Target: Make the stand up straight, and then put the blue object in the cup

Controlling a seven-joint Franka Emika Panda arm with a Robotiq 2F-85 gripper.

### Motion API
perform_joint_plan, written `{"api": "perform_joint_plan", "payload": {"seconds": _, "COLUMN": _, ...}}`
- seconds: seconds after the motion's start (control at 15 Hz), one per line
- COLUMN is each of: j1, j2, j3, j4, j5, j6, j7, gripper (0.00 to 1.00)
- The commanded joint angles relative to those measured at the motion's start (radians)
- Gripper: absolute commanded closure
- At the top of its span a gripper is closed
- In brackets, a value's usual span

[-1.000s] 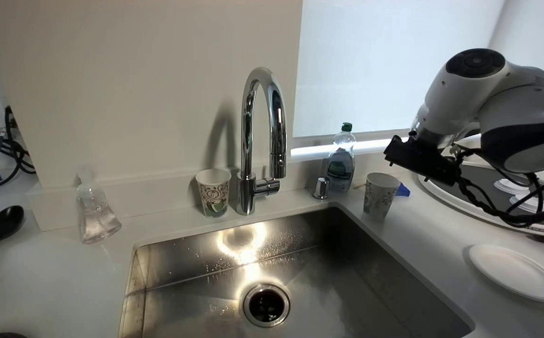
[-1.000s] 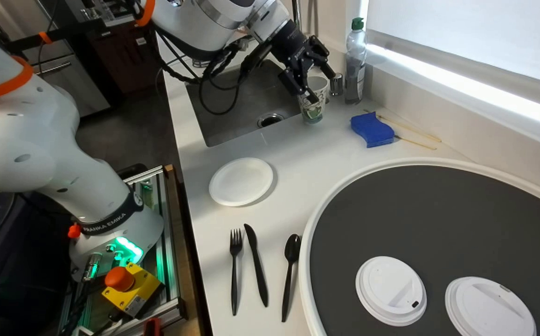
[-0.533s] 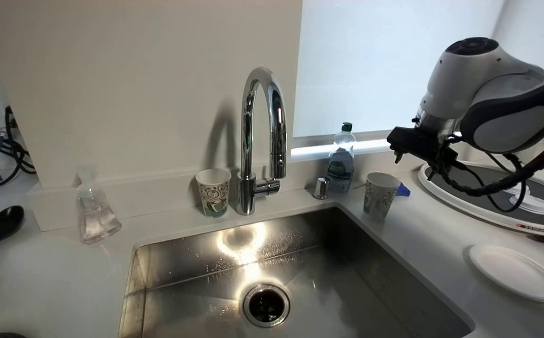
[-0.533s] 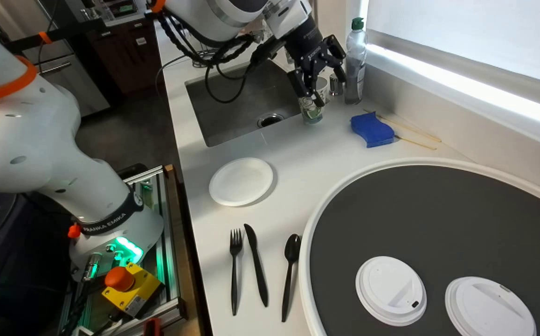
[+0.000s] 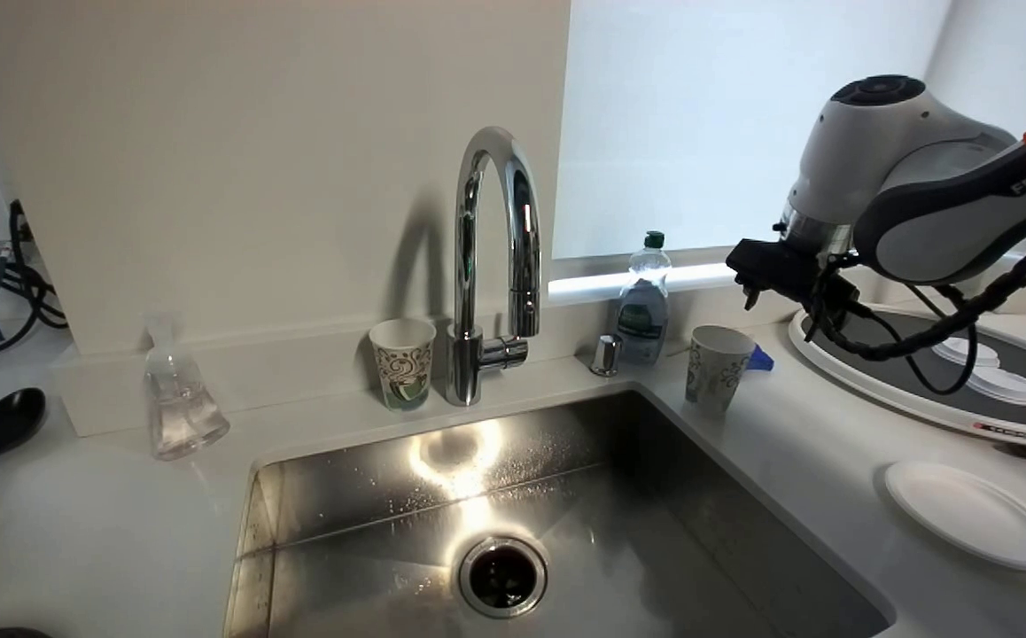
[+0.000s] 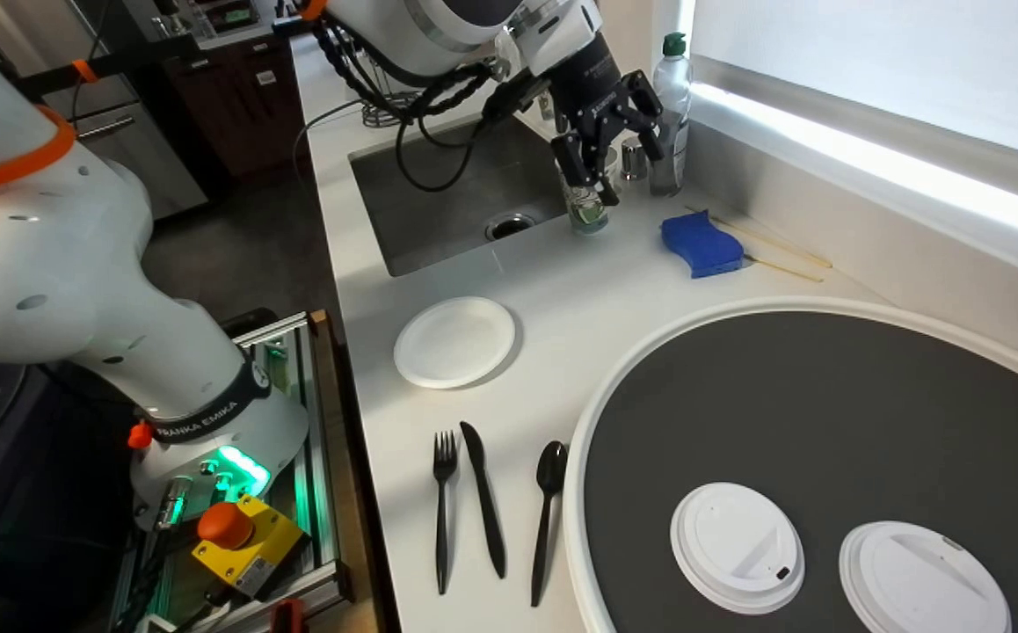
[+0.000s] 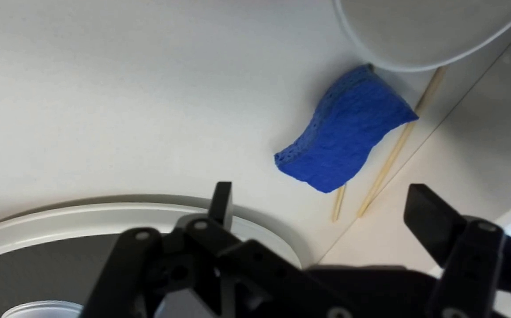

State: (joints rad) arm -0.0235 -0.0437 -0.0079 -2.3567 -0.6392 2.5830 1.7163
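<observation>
Two fingers [image 7: 432, 221] of my gripper [image 7: 319, 198] stand spread wide, with nothing held between them. Left to right in my wrist view: by the gripper's left lies the rim of the round tray [image 7: 105, 218], of no bearing on the pick. Next, beyond the fingertips and slightly right of the gap's centre, is the blue sponge [image 7: 348, 128], on the counter [image 7: 127, 123], below the gripper and apart from it. Its long axis slants from near left to far right, oblique to the line on which the fingers close; in my judgement the wrist must turn before they can straddle its narrow width. Condition: deep blue, wavy-sided, lying flat, pores visible along the edge; likely soft under a grip. Thin sticks [image 7: 389, 165] lie close on its right, contact uncertain. Farthest right, ahead of the right-hand finger, is a paper cup [image 7: 427, 33], which I take for the task's cup; it stands upright, so I assess the righting step as needing nothing further.
</observation>
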Motion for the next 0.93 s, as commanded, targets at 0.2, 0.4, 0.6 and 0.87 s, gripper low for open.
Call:
{"api": "perform_joint_plan", "payload": {"seconds": 0.2, "j1": -0.017, "j2": 0.114, "j3": -0.014, "j4": 0.092, "j5": -0.002, "j6": -0.084, "j7": 0.106, "gripper": 0.0}}
{"api": "perform_joint_plan", "payload": {"seconds": 0.4, "j1": -0.012, "j2": 0.178, "j3": -0.031, "j4": 0.135, "j5": 0.077, "j6": -0.078, "j7": 0.086, "gripper": 0.0}}
{"api": "perform_joint_plan", "payload": {"seconds": 0.6, "j1": -0.007, "j2": 0.233, "j3": -0.046, "j4": 0.184, "j5": 0.173, "j6": -0.074, "j7": 0.06, "gripper": 0.0}}
{"api": "perform_joint_plan", "payload": {"seconds": 0.87, "j1": 0.003, "j2": 0.29, "j3": -0.064, "j4": 0.239, "j5": 0.27, "j6": -0.074, "j7": 0.046, "gripper": 0.0}}
